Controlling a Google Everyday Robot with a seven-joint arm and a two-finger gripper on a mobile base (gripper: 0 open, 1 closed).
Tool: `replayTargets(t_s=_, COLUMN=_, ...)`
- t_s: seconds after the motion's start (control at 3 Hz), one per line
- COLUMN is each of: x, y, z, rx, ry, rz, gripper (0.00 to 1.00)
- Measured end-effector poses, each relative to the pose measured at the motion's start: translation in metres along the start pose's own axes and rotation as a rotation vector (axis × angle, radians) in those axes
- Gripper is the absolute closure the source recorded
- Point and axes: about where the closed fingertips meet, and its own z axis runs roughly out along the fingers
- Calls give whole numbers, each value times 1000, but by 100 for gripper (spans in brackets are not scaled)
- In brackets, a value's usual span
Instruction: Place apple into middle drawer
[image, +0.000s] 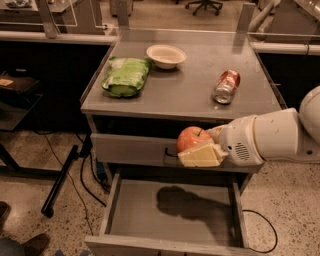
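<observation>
The gripper (199, 148) hangs before the closed drawer front (130, 149), with the apple (191, 138) clamped between its 2 fingers (202, 156). Below the fingers lies the open middle drawer (140, 220). Behind and above them, on the tabletop (185, 95), sits the soda can (226, 86). The bowl (166, 56) and bag (125, 76) lie farther left.

Red-orange apple (189, 137) in cream gripper (198, 148), abv grey middle drawer (134, 212); green chip bag (125, 76), white bowl (166, 55), red/silver soda can (227, 86).

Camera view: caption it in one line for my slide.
Gripper shut on the apple, hanging over the open middle drawer.
</observation>
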Motion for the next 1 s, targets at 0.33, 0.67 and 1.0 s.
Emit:
replayTargets(t_s=0.33, x=0, y=0, z=0, rx=0, ry=0, rz=0, gripper=100)
replayTargets(t_s=0.67, x=14, y=-2, z=10, rx=-1, ry=0, rz=28, gripper=100)
replayTargets(t_s=1.0, x=92, y=-15, z=75, rx=-9, ry=12, rz=168, gripper=100)
